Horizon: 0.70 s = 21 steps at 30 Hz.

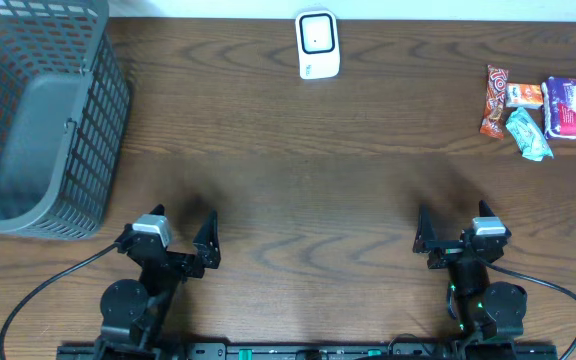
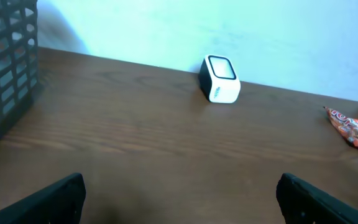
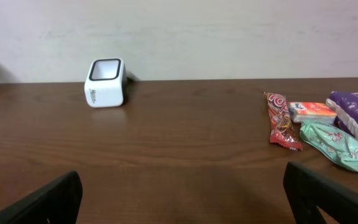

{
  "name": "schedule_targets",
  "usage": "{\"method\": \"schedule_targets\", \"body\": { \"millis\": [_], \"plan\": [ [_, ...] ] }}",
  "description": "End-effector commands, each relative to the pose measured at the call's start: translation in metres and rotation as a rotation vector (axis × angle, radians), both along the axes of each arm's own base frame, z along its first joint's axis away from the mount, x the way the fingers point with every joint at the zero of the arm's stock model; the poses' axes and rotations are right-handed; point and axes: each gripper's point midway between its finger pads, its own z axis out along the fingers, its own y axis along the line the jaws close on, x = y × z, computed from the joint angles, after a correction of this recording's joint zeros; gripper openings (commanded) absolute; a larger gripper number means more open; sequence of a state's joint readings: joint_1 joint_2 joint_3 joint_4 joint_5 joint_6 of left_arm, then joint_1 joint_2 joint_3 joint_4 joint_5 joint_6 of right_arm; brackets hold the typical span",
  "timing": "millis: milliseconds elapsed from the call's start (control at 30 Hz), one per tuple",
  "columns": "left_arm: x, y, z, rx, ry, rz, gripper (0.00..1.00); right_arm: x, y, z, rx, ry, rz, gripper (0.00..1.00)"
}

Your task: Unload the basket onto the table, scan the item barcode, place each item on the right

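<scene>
- The grey basket (image 1: 38, 120) sits far left; we see nothing inside it.
- Our left gripper (image 1: 168, 238) waits near the front edge, jaws wide apart and empty.
- The scanner (image 1: 318, 45) stands back centre.
- Our right gripper (image 1: 460, 232), also spread and empty, is the nearer arm to the items.
- The snack packets (image 1: 543, 110) lie far right, ahead of it. The red packet (image 1: 494, 100) runs front to back.
</scene>
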State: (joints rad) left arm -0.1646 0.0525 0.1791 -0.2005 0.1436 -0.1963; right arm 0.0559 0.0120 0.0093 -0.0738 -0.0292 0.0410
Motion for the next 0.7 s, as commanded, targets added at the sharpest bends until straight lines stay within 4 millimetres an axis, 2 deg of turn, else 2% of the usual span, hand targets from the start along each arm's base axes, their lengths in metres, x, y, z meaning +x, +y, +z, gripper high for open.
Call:
{"method": "schedule_targets", "body": {
  "millis": [0,333,667],
  "plan": [
    [0.002,0.000,-0.001,0.025,-0.041,-0.003,0.98,0.000,0.001,-0.001,0.006,-0.001,0.003,0.99],
    [0.008,0.000,0.016,0.020,-0.193,0.000,0.98,0.000,0.001,-0.001,0.006,-0.001,0.003,0.99],
    [0.009,0.006,0.030,0.045,-0.258,0.026,0.98,0.000,0.001,-0.001,0.006,-0.001,0.003,0.99]
  ]
}}
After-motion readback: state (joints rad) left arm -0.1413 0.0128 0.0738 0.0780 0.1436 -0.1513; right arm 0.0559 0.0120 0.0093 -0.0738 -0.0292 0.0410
